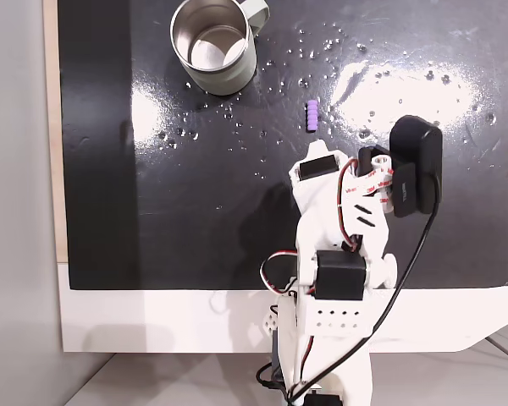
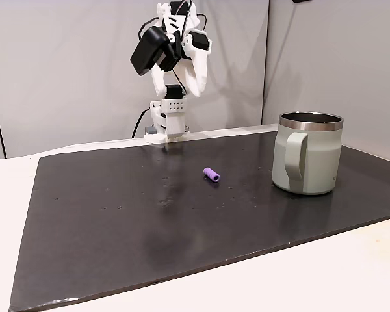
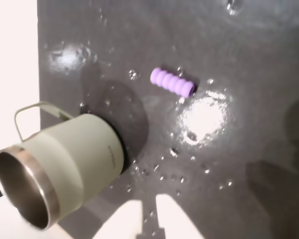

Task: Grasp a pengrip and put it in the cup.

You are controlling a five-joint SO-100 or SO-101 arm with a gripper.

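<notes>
The gripper [image 2: 196, 84] hangs high above the mat [image 2: 117, 214], fingers pointing down with only a narrow gap between them and nothing held; in the wrist view the two white tips [image 3: 172, 211] show at the bottom edge, a slim slot between. The pengrip [image 1: 311, 115] lies on its side on the mat, apart from the gripper. The cup [image 1: 213, 46] stands upright and empty, well apart from the pengrip, at the mat's edge in the wrist view.
</notes>
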